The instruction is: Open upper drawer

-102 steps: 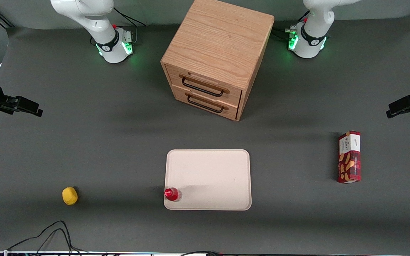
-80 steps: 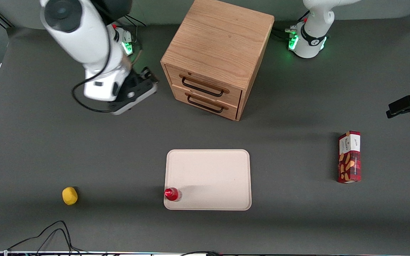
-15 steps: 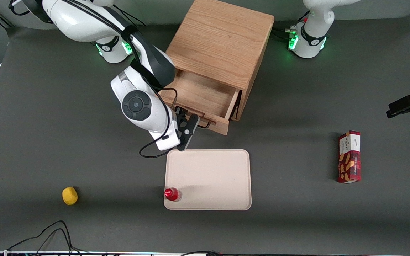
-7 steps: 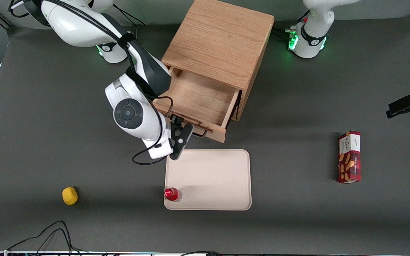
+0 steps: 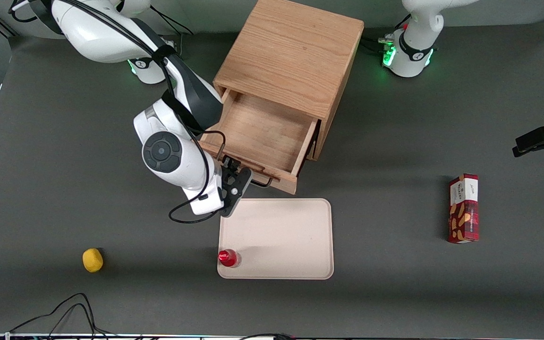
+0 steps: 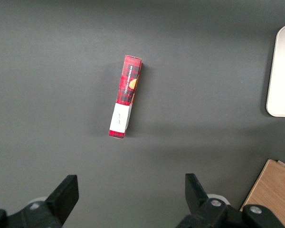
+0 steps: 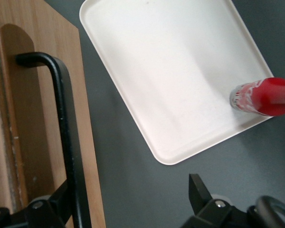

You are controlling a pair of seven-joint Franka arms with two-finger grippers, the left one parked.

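1. the upper drawer (image 5: 259,137) stands pulled well out of the light oak cabinet (image 5: 291,56), its bare wooden floor open to view from above; its front panel lies nearer the front camera than the cabinet body and just short of the tray's rim.
2. the gripper (image 5: 232,178) sits at the drawer's front, at the end of the black wire handle (image 5: 261,182) toward the working arm's side of the desk.
3. in the right wrist view the handle (image 7: 66,137) runs down between the two dark fingers (image 7: 202,197), which stand apart on either side of it, so the gripper is spread and not clamped on the bar; i cannot tell whether a finger touches the bar.
4. the wooden pull strip (image 7: 14,118) lies flat on the drawer front beside the bar.
5. the cream tray (image 5: 276,238) rests on the grey desk (image 5: 64,198), nearer the front camera than the cabinet.
6. a red-capped bottle (image 5: 228,258) stands upright on the tray's corner nearest the camera, toward the working arm's end.
7. a yellow lemon-like object (image 5: 92,260) lies on the desk toward the working arm's end, well apart from the tray.
8. a red snack box (image 5: 463,208) lies flat on the desk toward the parked arm's end, also seen in the left wrist view (image 6: 126,96).
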